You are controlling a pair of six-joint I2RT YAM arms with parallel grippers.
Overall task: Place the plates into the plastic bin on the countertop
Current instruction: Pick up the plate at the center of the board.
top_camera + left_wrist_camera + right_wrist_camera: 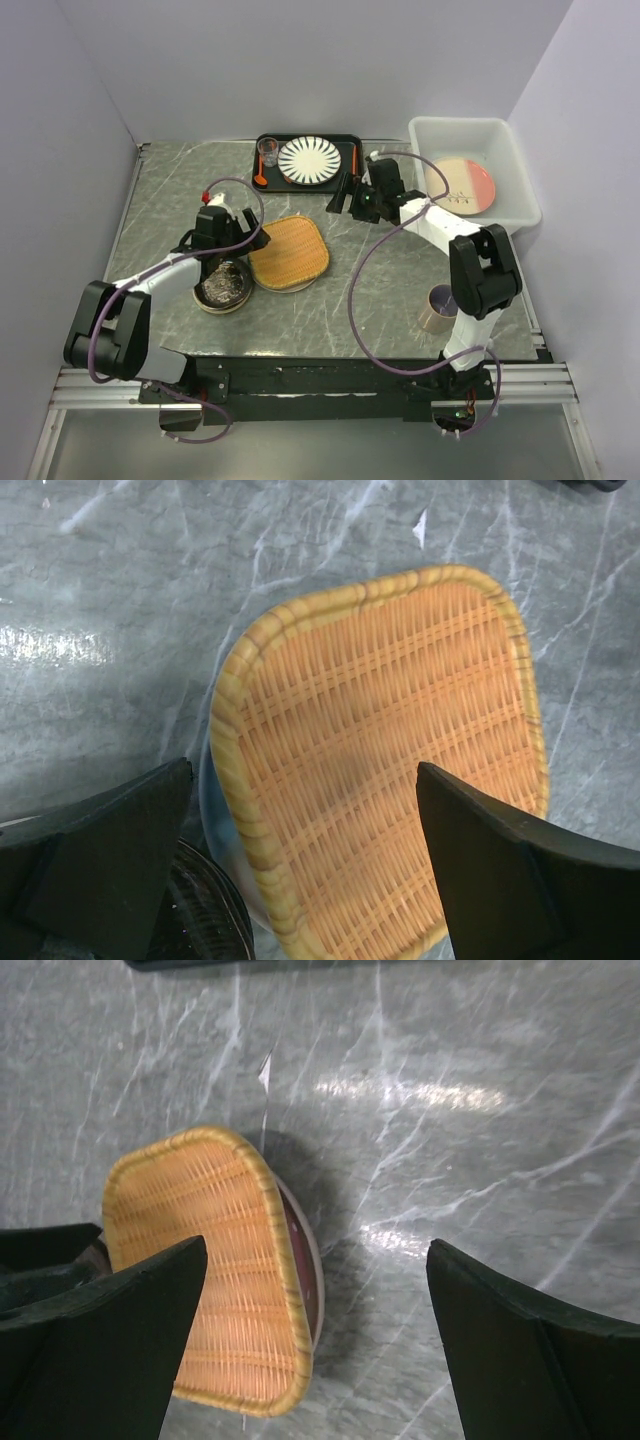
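Centre of the top view: the tan woven plate (290, 252), squarish with rounded corners and a raised plaited rim, lies on the grey-green veined bench (400, 290). It is stacked on something. The left wrist view shows a pale blue edge under its left rim, and the right wrist view shows a white rim with a dark red inside beneath it. Touching it at lower left is the dark patterned plate (224, 288), glossy and round. Up in the upper right corner sits the white plastic bin (432, 135), and a pink-and-cream plate (462, 187) with a leaf sprig lies flat inside.

Now the hands. The left hand (232, 232) hangs over the woven plate's left edge, fingers spread wide with the weave showing between them, gripping nothing. The right hand (352, 198) is above bare bench between the black tray (350, 142) and the woven plate, also spread wide, with nothing in it.
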